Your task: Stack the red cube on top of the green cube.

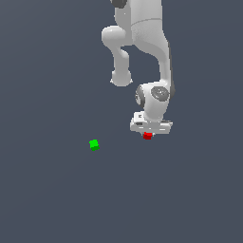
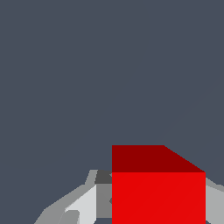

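The red cube (image 1: 147,135) sits right under the white hand of my gripper (image 1: 148,134), at the exterior view's right of centre. In the wrist view the red cube (image 2: 158,192) fills the space between the two grey fingers (image 2: 103,197), which press against its two sides, so the gripper is shut on it. The green cube (image 1: 94,144) lies alone on the dark floor, well off to the exterior view's left of the gripper and a little nearer the camera. It is out of the wrist view. I cannot tell whether the red cube rests on the floor or hangs just above it.
The flat dark grey floor (image 1: 57,199) spreads all around. The white arm (image 1: 142,38) comes down from the top of the exterior view to the wrist.
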`<state>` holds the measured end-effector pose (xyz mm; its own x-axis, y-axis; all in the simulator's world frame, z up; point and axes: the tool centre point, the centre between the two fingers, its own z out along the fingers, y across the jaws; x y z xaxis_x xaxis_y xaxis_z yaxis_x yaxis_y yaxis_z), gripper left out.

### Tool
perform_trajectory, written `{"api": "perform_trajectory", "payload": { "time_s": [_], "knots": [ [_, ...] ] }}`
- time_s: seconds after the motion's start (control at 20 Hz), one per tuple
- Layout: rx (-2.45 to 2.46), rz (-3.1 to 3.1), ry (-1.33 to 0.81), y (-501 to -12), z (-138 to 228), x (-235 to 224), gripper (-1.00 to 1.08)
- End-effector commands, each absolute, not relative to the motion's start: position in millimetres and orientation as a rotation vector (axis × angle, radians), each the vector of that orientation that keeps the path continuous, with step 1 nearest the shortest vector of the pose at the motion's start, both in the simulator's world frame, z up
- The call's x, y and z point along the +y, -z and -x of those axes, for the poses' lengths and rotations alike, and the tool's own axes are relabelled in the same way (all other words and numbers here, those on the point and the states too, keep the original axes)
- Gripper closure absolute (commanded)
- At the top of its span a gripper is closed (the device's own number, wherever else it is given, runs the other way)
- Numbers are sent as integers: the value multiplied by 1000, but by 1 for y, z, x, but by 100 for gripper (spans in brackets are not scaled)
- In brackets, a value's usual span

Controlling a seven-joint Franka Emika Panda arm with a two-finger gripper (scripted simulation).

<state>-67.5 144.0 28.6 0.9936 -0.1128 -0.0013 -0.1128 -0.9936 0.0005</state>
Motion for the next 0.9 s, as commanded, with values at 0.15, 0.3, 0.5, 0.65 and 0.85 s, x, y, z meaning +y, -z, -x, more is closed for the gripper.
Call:
{"api": "perform_trajectory", "payload": {
  "time_s": [0.15, 0.3, 0.5, 0.65, 0.85],
  "knots": [
    [-177, -3137, 0, -54, 68, 144, 108],
    [-177, -3137, 0, -75, 68, 144, 108],
    [-177, -3137, 0, -99, 68, 144, 108],
    [-177, -3137, 0, -111, 68, 144, 108],
    [-177, -3137, 0, -119, 68, 144, 108]
  ]
}}
